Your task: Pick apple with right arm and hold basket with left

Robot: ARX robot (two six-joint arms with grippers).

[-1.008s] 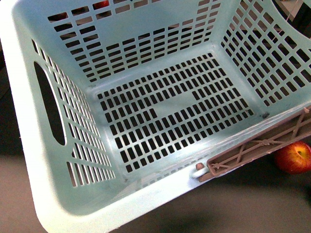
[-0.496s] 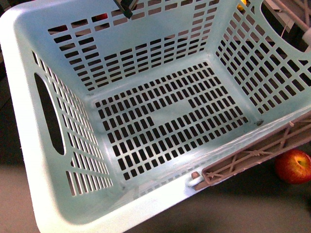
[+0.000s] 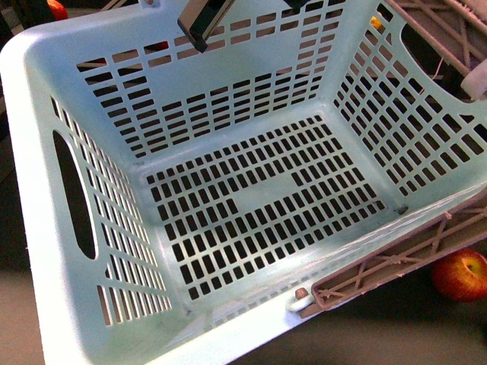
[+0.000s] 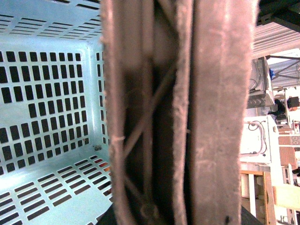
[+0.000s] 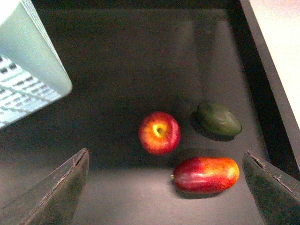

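Note:
The pale mint-blue basket (image 3: 46, 91) fills the front view, empty inside and seen at a tilt. One brownish-mauve lattice handle (image 3: 396, 266) lies along its near right rim. In the left wrist view another lattice handle (image 4: 211, 93) runs close past the camera, and my left gripper (image 4: 178, 211) is shut on it. The red apple (image 3: 460, 275) with a yellow blush lies on the dark surface just outside the basket's near right side. In the right wrist view the apple (image 5: 159, 132) lies stem dimple up, and my right gripper (image 5: 164, 206) hangs open above it, a little to one side.
A red-orange oblong fruit (image 5: 206, 174) and a dark green avocado (image 5: 218, 119) lie close beside the apple. The basket's corner (image 5: 28, 65) hangs near them. A black raised edge (image 5: 262, 93) borders the dark surface. A dark arm part (image 3: 204, 19) shows over the basket's far wall.
The basket has shifted in the front view: more of its second handle now shows, and a dark arm part has come further into sight above it. The apple stays put.

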